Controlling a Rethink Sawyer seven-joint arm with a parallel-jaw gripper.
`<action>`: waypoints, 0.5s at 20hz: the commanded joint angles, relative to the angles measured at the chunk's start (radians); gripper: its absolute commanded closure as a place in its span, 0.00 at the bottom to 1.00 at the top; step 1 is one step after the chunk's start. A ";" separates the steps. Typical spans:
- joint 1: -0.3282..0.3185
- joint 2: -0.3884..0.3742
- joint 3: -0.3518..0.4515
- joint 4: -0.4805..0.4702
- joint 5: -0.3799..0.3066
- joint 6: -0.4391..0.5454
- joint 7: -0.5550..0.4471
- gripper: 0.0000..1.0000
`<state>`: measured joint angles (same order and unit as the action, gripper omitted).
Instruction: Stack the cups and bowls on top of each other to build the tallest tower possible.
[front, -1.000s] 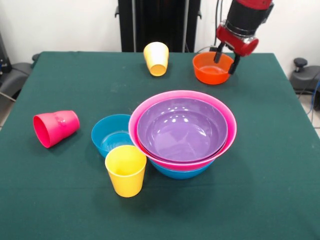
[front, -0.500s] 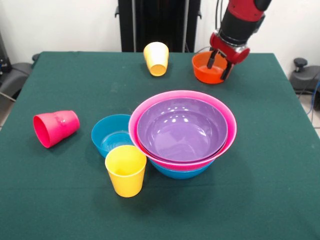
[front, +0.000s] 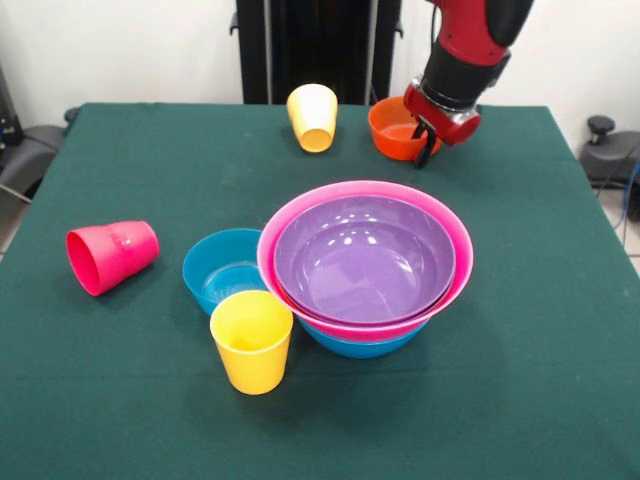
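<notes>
My gripper (front: 425, 140) is shut on the right rim of a small orange bowl (front: 390, 135) at the far side of the table, and the bowl rests on the table. The tower stands mid-table: a wide purple bowl (front: 365, 258) nested in the big pink bowl (front: 283, 225), on a blue bowl (front: 360, 346). A smaller blue bowl (front: 222, 270) touches its left side. A yellow cup (front: 252, 342) stands upright in front of it. A second yellow cup (front: 313, 117) lies at the back. The red-pink cup (front: 110, 256) lies on its side at the left.
The green table (front: 540, 300) carries everything. The black pedestal (front: 318, 45) stands behind the far edge. Dark chair parts (front: 30, 150) show beyond the left edge, and a stand (front: 605, 150) beyond the right.
The gripper closed on the orange bowl's rim and has moved it to the left, with the bowl still on the table. Everything else is where it was.
</notes>
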<state>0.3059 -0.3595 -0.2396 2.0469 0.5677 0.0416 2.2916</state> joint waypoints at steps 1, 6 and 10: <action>0.051 0.107 0.014 -0.178 -0.005 0.094 0.083 1.00; 0.068 0.152 -0.077 -0.354 -0.027 0.283 0.059 1.00; 0.057 0.151 -0.154 -0.523 -0.062 0.488 0.082 1.00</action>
<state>0.3862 -0.2710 -0.3737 1.8555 0.5498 0.3401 2.2916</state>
